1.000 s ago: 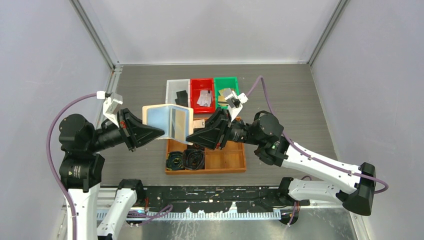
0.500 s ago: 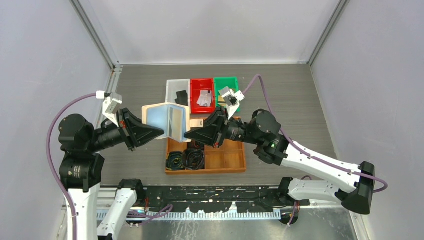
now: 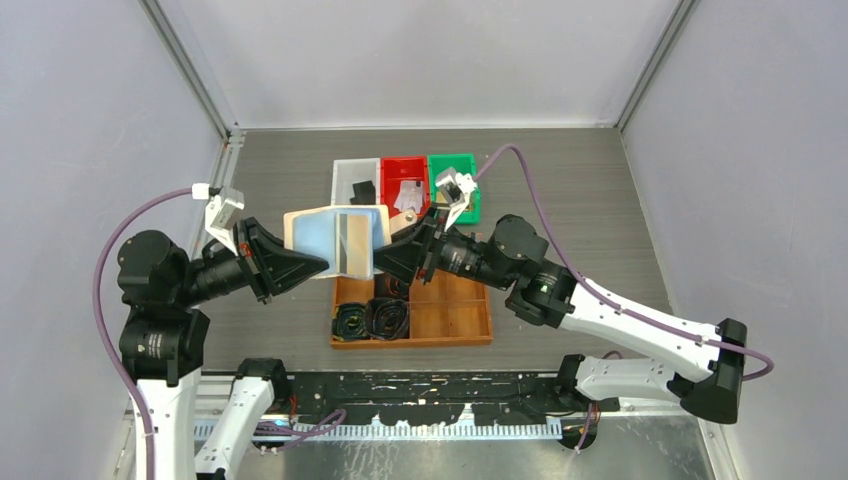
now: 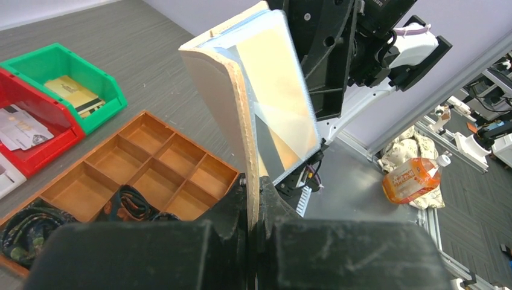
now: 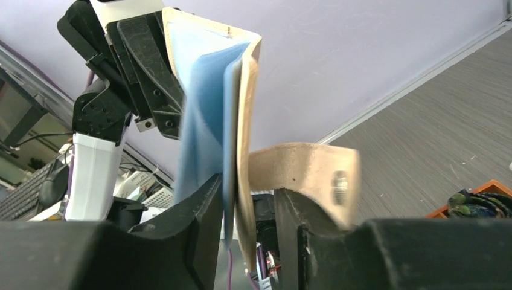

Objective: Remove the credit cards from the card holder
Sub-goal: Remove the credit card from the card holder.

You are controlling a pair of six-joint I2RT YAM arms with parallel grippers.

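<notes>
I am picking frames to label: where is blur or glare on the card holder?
Top view: sharp, evenly lit, pale shine on the card holder. Left wrist view: diagonal glare band on its pocket, the left tool dark and soft. Right wrist view: strap tab and blue pages blurred.

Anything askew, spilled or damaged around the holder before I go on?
Nothing spilled or damaged. One oddity: the strap tab of the card holder is loose and sticks out sideways past one finger of the right gripper, where it might snag. The holder itself stands on edge in the left gripper, leaves fanned open.
</notes>
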